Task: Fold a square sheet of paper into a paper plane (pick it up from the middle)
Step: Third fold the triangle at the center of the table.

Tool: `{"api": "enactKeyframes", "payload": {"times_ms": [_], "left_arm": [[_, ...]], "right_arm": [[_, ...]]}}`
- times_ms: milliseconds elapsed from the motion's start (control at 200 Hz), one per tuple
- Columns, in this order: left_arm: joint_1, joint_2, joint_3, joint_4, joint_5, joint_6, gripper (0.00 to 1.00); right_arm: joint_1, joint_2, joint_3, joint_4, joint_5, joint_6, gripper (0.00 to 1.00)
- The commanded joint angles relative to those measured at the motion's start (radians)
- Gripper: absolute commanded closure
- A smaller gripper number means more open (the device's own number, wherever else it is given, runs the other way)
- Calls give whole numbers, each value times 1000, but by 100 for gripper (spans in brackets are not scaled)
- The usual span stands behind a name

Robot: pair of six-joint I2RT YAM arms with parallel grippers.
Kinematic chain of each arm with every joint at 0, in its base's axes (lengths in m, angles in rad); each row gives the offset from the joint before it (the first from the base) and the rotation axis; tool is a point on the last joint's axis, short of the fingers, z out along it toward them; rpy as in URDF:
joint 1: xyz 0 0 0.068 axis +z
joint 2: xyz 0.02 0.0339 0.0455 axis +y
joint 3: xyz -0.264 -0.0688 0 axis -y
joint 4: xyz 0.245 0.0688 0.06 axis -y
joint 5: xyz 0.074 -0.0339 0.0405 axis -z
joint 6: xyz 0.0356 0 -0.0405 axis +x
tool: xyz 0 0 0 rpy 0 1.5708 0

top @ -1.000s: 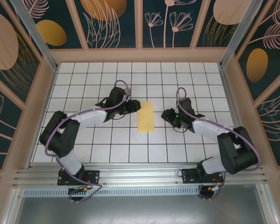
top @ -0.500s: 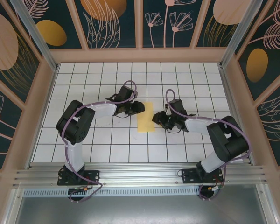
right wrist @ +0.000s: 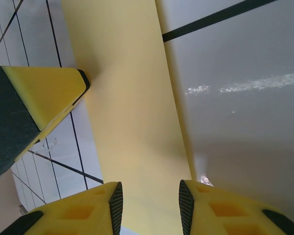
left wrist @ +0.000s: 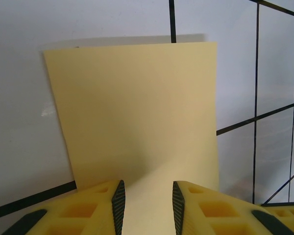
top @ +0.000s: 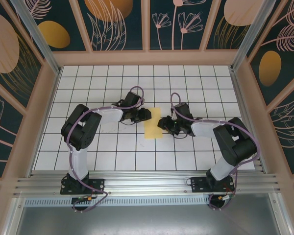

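Tabletop [top: 186, 156]: white tiles ruled with black grid lines.
Left gripper [top: 147, 114]: jaws partly parted, gripping nothing, low over the sheet's left edge.
Right gripper [top: 161, 122]: jaws likewise partly parted and empty, at the sheet's right edge.
Yellow paper sheet [top: 153, 128]: a flat rectangle mid-table, between both grippers.

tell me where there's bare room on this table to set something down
Free: the back rows of the table along the far wall, and the near middle rows just ahead of the metal rail. Crowded: the centre, where the left hand and right hand flank the yellow paper.
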Motion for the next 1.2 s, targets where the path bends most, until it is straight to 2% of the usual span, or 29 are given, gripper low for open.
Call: {"api": "enactKeyframes", "payload": {"times_ms": [0,470,846,1196], "left_arm": [[-1,19,-14,-27,-5,29,65],[-1,29,-23,-27,-2,32,65],[-1,35,-20,-29,10,36,65],[-2,33,-25,-26,17,38,65]], "right_arm": [[11,11,24,-28,41,-13,61],[22,27,-8,62,-31,16,61],[9,3,-34,136,-25,70,61],[-33,31,-32,234,-119,54,57]]}}
